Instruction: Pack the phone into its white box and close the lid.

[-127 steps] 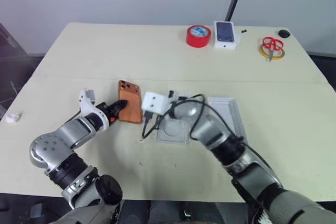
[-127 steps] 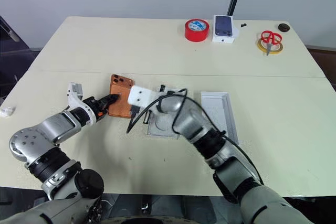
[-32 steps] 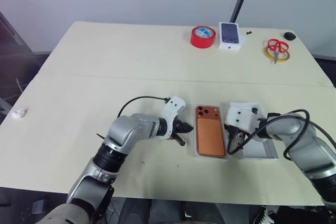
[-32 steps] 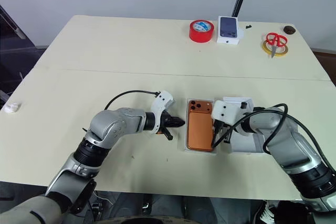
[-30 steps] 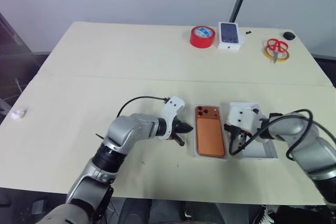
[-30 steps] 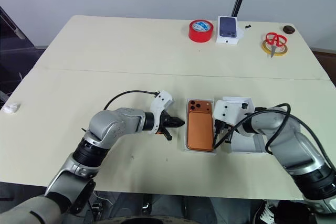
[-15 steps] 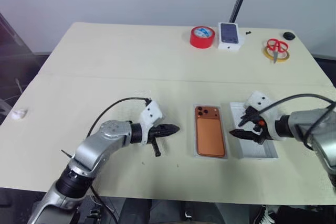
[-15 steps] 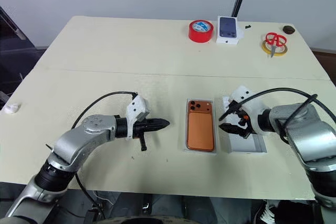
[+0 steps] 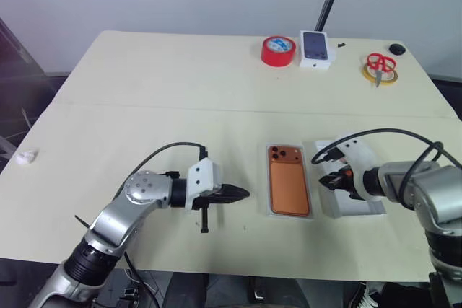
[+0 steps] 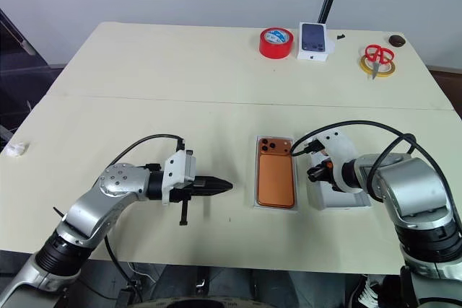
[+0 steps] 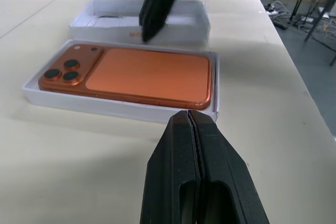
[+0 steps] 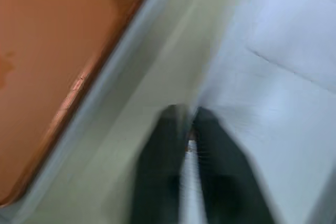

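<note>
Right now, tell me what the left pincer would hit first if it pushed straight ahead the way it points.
The left pincer, shut, points at the near long wall of the white box with the phone lying inside. Bare table lies between; that wall would likely be met first.

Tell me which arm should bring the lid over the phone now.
Right. The right claw is shut on the left wall of the lid, which lies open side up just right of the white box holding the phone. The left claw is shut, empty, left of the box.
</note>
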Robot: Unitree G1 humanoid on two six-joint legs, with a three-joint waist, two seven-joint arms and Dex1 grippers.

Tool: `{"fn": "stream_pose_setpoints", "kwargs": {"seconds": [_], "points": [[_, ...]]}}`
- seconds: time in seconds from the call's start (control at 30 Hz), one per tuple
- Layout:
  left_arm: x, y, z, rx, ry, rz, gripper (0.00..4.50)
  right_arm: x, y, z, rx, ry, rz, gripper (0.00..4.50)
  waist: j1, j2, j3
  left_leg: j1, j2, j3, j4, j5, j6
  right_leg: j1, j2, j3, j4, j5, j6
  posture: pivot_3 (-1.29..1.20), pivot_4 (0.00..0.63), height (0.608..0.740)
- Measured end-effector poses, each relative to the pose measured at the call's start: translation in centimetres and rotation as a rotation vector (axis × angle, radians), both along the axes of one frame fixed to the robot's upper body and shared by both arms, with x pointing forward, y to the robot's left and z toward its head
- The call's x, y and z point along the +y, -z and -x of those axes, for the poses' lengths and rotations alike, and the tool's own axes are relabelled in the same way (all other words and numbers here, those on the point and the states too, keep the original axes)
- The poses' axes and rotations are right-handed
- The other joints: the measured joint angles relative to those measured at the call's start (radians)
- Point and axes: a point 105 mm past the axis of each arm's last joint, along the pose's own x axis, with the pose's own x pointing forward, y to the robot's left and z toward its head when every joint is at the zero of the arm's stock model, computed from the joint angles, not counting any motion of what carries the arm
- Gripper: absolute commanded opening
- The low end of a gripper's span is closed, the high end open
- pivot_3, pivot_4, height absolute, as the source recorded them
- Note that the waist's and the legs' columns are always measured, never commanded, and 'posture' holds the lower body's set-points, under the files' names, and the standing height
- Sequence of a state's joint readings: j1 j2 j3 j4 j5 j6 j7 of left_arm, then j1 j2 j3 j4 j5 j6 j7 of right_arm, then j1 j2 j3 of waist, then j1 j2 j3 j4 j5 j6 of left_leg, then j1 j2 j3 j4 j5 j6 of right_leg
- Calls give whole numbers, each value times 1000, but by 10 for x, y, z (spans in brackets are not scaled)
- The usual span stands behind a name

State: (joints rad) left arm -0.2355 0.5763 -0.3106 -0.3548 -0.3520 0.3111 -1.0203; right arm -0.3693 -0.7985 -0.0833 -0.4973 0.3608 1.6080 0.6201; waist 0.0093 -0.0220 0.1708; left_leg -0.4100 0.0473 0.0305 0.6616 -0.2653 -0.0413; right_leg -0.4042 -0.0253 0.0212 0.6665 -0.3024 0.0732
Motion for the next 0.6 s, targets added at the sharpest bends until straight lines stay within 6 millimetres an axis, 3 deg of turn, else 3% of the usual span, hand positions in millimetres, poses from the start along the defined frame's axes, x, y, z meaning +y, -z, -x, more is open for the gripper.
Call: {"fn": "stream_pose_setpoints", "kwargs": {"seconds": [0.13, 0.3, 0.43, 0.6], "points": [[3, 2, 0, 14, -16, 7, 0, -6, -19, -11, -62, 42, -51, 55, -7, 0, 0, 0, 0, 0, 0, 0, 0, -1, 1, 0, 0, 0, 0, 0, 150, 732], [20, 3, -15, 22, -131, 24, 0, 5, -73, -28, -219, 7, -247, 55, -22, 0, 0, 0, 2, -1, 0, 0, 0, -1, 1, 0, 1, 0, 0, 0, 150, 732], [36, 0, -35, 20, -261, 63, 0, 52, -93, -28, -212, -168, -554, 55, -27, 0, 0, 0, 2, 0, 0, 0, 0, -1, 2, 0, 1, 0, 0, 0, 150, 732], [51, -5, -50, 2, -355, 79, 0, 111, -98, -16, -113, -290, -840, 55, -20, 1, 0, -2, 4, 0, 0, 0, 0, -2, -1, -1, 1, 0, 0, 0, 150, 732]]}}
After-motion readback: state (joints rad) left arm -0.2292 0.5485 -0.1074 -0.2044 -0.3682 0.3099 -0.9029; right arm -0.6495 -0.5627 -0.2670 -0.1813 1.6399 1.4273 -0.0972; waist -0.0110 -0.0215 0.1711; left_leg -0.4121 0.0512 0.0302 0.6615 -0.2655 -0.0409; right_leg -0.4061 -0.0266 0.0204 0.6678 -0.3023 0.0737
